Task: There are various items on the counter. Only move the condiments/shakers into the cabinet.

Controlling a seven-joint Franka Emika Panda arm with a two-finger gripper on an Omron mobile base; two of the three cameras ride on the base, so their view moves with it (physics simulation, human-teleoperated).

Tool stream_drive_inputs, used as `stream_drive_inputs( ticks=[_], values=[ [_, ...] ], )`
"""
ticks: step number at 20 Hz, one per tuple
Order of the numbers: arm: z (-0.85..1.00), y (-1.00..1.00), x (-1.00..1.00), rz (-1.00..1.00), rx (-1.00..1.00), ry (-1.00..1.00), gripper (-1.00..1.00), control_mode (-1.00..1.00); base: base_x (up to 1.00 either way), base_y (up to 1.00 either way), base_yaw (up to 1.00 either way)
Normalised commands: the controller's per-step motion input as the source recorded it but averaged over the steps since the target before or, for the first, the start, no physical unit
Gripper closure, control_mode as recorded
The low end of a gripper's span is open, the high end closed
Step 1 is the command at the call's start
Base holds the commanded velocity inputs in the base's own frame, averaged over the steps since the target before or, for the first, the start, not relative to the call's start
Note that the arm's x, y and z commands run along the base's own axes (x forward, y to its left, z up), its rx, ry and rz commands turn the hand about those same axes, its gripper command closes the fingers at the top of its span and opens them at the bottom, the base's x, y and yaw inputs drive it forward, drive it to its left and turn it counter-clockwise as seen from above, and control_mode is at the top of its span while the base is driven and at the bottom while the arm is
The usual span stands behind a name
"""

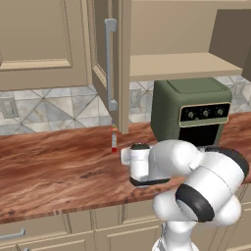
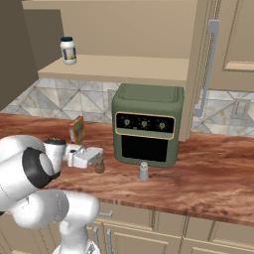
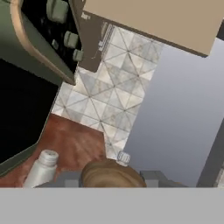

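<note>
In the hand view the brown pepper mill (image 3: 113, 173) sits between my dark fingertips (image 3: 70, 178), and my gripper (image 3: 113, 180) is shut on its rounded top. From the right base view the gripper (image 2: 98, 159) reaches sideways over the counter (image 2: 208, 173), with the pepper mill (image 2: 99, 168) in it at counter level. The pale grey shaker (image 2: 144, 171) (image 3: 41, 168) stands on the counter in front of the oven. The white jar with a dark blue lid (image 2: 68, 50) stands on the shelf of the open cabinet (image 2: 124, 67) (image 1: 181, 66).
A big green oven (image 2: 146, 124) (image 1: 191, 110) stands on the counter under the shelf, close to my hand. The cabinet door (image 1: 111, 63) (image 2: 208, 69) hangs open beside it. A small orange packet (image 2: 76, 130) stands by the tiled wall.
</note>
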Motion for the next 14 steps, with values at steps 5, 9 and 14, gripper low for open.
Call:
stream_drive_inputs(
  ticks=[5, 9, 14],
  values=[
    [0.93, 0.02, -0.16, 0.46, 0.00, 0.08, 1.00, -1.00, 0.00, 0.00, 0.00],
    [0.91, 0.08, -0.01, 0.47, 0.00, 0.21, 1.00, -1.00, 0.00, 0.00, 0.00],
    [0.98, 0.01, -0.05, 0.44, 0.02, 0.15, 1.00, -1.00, 0.00, 0.00, 0.00]
  ],
)
